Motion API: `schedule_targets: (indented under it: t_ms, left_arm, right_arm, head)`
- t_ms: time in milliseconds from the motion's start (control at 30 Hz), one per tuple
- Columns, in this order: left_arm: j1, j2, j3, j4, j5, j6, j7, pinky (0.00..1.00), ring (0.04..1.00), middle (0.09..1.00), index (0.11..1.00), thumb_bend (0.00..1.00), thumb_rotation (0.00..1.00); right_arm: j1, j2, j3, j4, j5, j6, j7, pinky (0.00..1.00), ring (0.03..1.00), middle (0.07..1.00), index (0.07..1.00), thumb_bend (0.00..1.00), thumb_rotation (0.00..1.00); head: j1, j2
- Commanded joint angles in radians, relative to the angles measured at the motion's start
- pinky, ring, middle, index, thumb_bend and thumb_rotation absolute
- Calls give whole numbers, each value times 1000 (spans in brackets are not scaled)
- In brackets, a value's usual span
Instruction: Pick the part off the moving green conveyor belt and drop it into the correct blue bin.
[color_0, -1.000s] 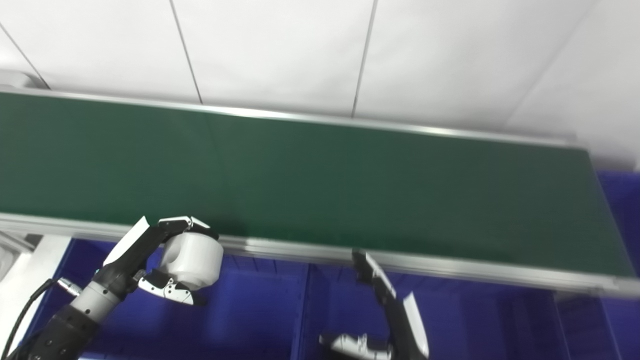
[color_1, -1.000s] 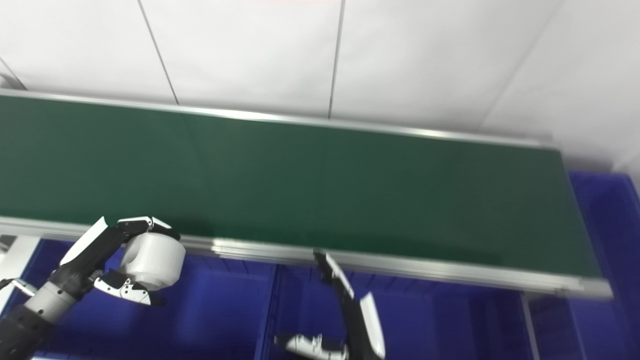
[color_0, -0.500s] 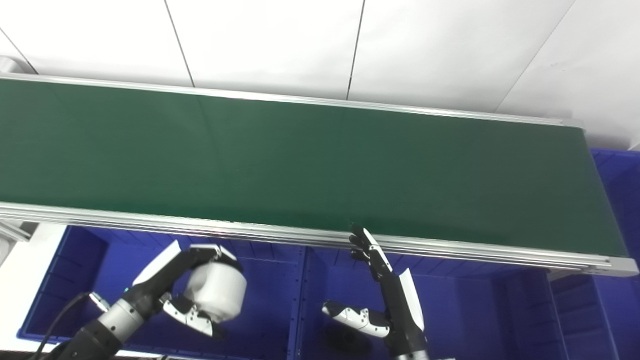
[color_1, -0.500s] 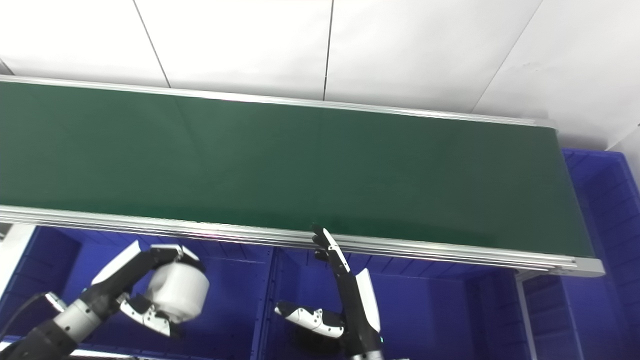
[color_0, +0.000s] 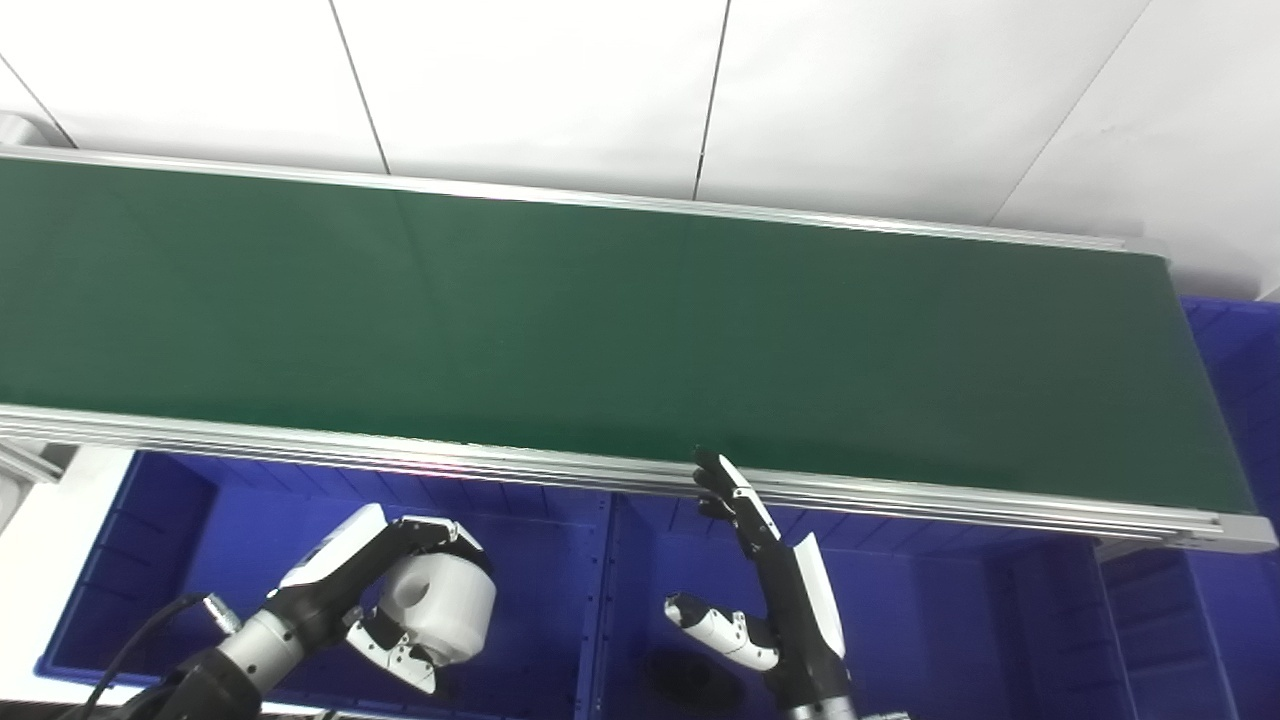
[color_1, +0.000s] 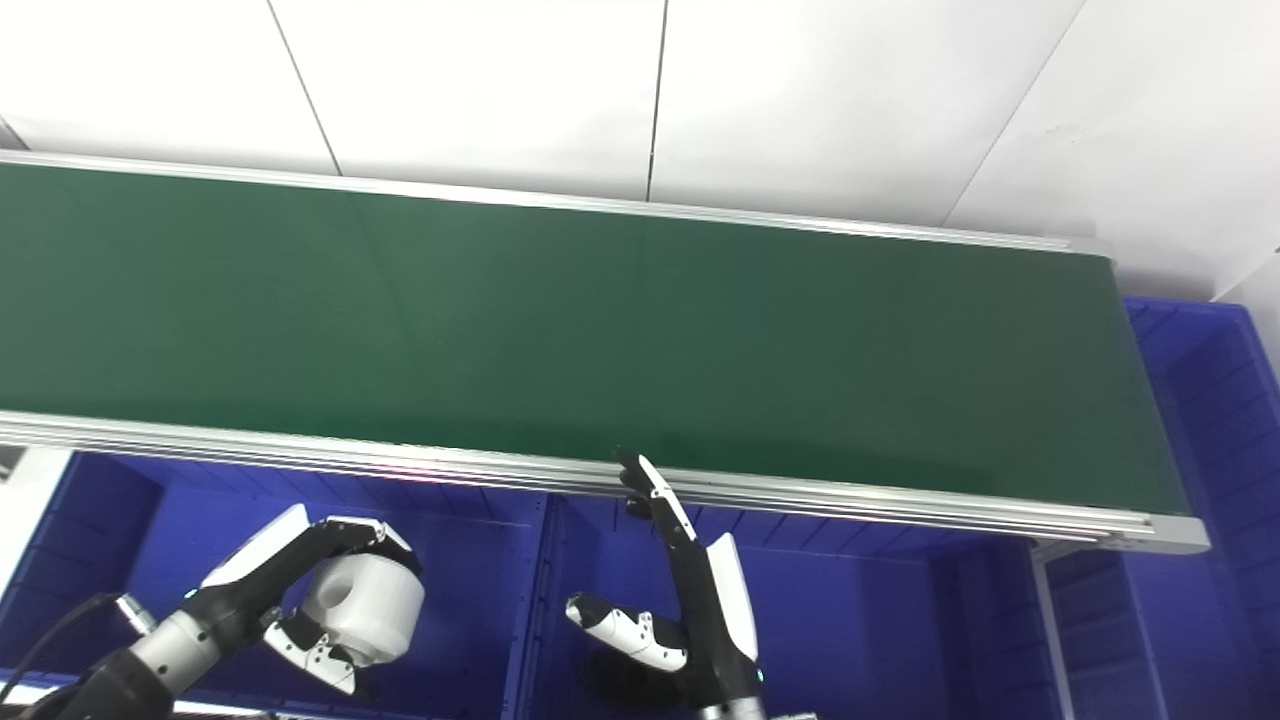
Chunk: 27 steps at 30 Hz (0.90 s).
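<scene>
My left-hand fingers (color_0: 425, 527) are clamped around the white cylindrical part (color_0: 445, 610), thumb underneath and fingers curled over its top, so my left hand (color_0: 385, 590) carries it fully. Compared with one second ago, when the part sat level with the near rail of the conveyor, it is now lower and nearer me, held over the left blue bin (color_0: 150, 560) at the near left of the work area; over the last half second it has dropped only slightly further. The camera also shifted between the earliest view and now, so part of that change is apparent only. The part is clear of the green conveyor belt (color_0: 600, 330), whose visible surface carries nothing. Judgement: the pick is complete, and what remains is to open the fingers and release, provided this left bin is the correct one, which cannot be confirmed here. My right hand (color_0: 770, 610) holds nothing, with fingers extended and apart, their tips just beside the near aluminium rail (color_0: 950, 500), thumb spread to the left, above the middle blue bin (color_0: 920, 610). A dark object (color_0: 690, 680) lies in that bin below the hand; its identity cannot be determined.
</scene>
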Motion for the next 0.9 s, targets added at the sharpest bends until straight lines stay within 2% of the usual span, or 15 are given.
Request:
schedule_targets:
  t_ms: [0, 67, 100, 133, 200, 233, 267, 333, 400, 433, 533, 667, 867]
  left_arm:
    - [8, 1, 16, -39, 4, 29, 21, 539, 618, 673, 663, 584, 204]
    - [16, -3, 18, -62, 18, 69, 16, 532, 621, 696, 760, 629, 294]
    - [19, -3, 19, -74, 25, 87, 13, 542, 646, 738, 832, 669, 389]
    - [22, -2, 18, -90, 36, 109, 8, 545, 655, 753, 856, 682, 422]
    - [27, 3, 14, -112, 49, 141, -2, 674, 779, 851, 903, 758, 552]
    - [29, 10, 11, -125, 51, 158, -14, 706, 807, 873, 917, 771, 593]
    - [29, 20, 5, -134, 39, 173, -35, 779, 862, 913, 947, 823, 683]
    - [25, 36, -3, -135, -13, 164, -73, 860, 914, 946, 977, 912, 819]
    - [22, 43, -7, -112, -107, 100, -98, 883, 928, 955, 980, 934, 874]
    - [21, 38, -6, -94, -174, 43, -106, 883, 928, 958, 977, 936, 904]
    - [19, 17, -7, -66, -315, -53, -126, 872, 922, 959, 970, 903, 916]
    - [13, 5, -25, -68, -441, -88, -180, 898, 940, 973, 979, 885, 913]
    - [26, -31, -21, -92, -495, -88, -182, 959, 982, 997, 995, 877, 980]
  right_arm:
    - [12, 15, 4, -39, 3, 0, 7, 802, 887, 915, 912, 944, 796]
    - [17, 16, 6, -43, 3, 0, 10, 797, 887, 915, 911, 946, 797]
    - [18, 15, 6, -44, 4, -2, 11, 802, 885, 913, 911, 942, 796]
    - [20, 16, 6, -44, 1, -4, 10, 803, 885, 912, 911, 941, 796]
    - [25, 17, 8, -47, -4, -3, 9, 797, 879, 908, 908, 934, 793]
    - [29, 18, 8, -50, -6, -1, 10, 796, 879, 908, 908, 935, 794]
    - [31, 18, 8, -52, -6, 0, 10, 796, 880, 909, 908, 930, 789]
    - [35, 19, 7, -54, -8, 1, 9, 789, 878, 907, 908, 927, 785]
    - [36, 19, 4, -50, -5, -4, 8, 788, 876, 905, 907, 928, 786]
    - [37, 17, 2, -49, -6, -5, 7, 791, 874, 903, 906, 928, 793]
    - [40, 13, -2, -52, -7, -1, 10, 791, 869, 901, 906, 927, 815]
    - [48, 5, -9, -56, 3, -8, 14, 801, 874, 902, 904, 907, 835]
    - [64, -9, -21, -63, 17, 0, 27, 822, 882, 910, 910, 875, 917]
  head:
    - [3, 0]
    - [4, 0]
    - [4, 0]
    - [3, 1]
    - [1, 1]
    - [-1, 2]
    - [-2, 2]
    - [-6, 3]
    - [-10, 5]
    - [-16, 6]
    - [-24, 4]
    - [-45, 2]
    - [-56, 0]
